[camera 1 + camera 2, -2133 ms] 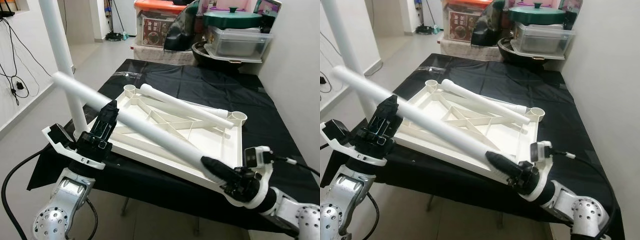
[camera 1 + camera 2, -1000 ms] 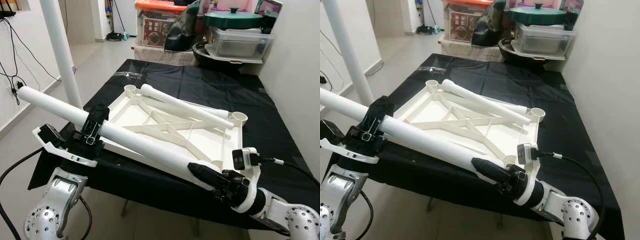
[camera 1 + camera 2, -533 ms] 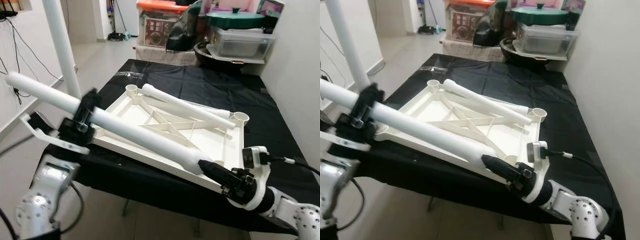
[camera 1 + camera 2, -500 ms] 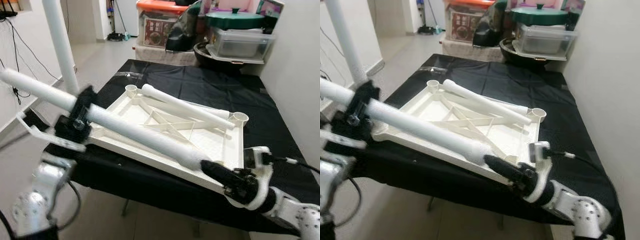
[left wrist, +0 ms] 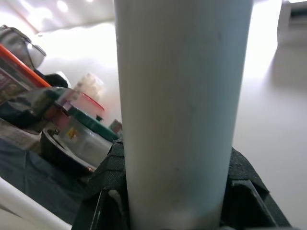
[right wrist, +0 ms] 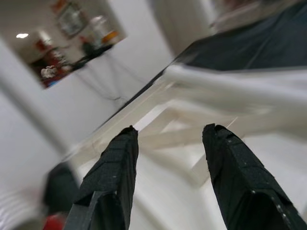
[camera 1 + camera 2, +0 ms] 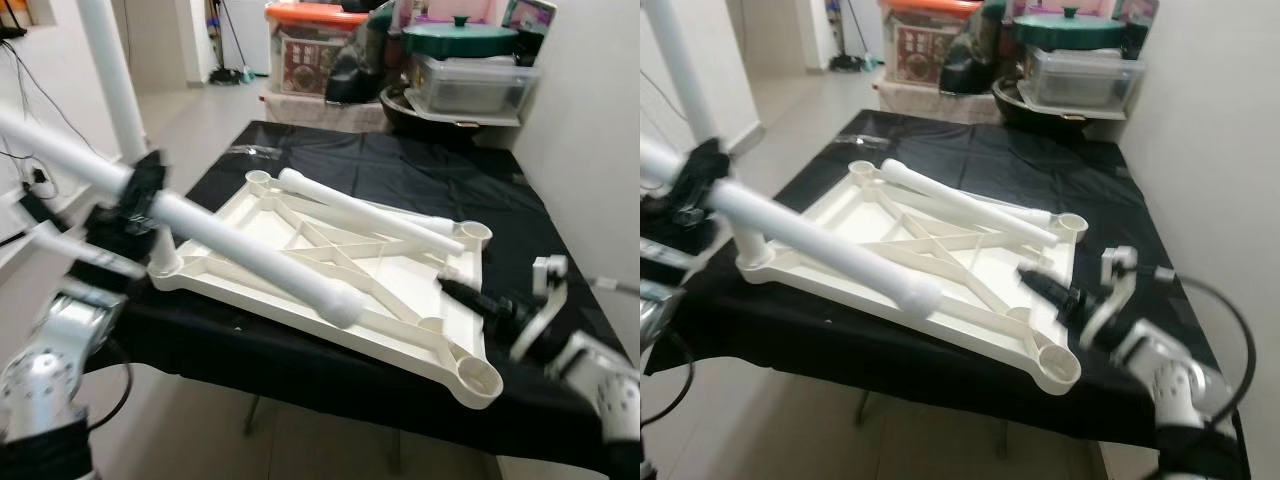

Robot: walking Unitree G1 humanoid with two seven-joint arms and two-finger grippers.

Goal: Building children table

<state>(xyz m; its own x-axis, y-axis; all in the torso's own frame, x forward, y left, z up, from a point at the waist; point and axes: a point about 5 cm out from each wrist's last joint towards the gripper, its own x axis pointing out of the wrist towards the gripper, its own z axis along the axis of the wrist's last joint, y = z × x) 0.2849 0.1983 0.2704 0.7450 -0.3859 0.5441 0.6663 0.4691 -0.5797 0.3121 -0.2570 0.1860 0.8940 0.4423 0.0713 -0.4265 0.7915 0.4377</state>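
A white upturned tabletop [image 7: 420, 270] lies on a black-covered table [image 7: 400, 170]. One white leg [image 7: 115, 100] stands upright in its near left corner socket. A second leg [image 7: 370, 212] lies loose across the far side. My left gripper [image 7: 140, 190] is shut on a third leg tube [image 7: 250, 250], also close up as the tube [image 5: 182, 110]. It slants over the tabletop, and its free end [image 7: 917, 296] hangs unsupported. My right gripper [image 7: 452, 289] hovers open over the right rim, apart from the tube, with its fingers [image 6: 108, 187] spread and nothing between them.
Storage boxes [image 7: 310, 50], a green-lidded pot [image 7: 460, 38] and a clear tub [image 7: 470, 85] crowd the table's far end. A white wall [image 7: 590, 150] runs along the right. Cables [image 7: 30, 170] hang down the wall at the left.
My right gripper has let go of the tube's near end and pulled back to the right. The left gripper has swung up and left, still holding the tube.
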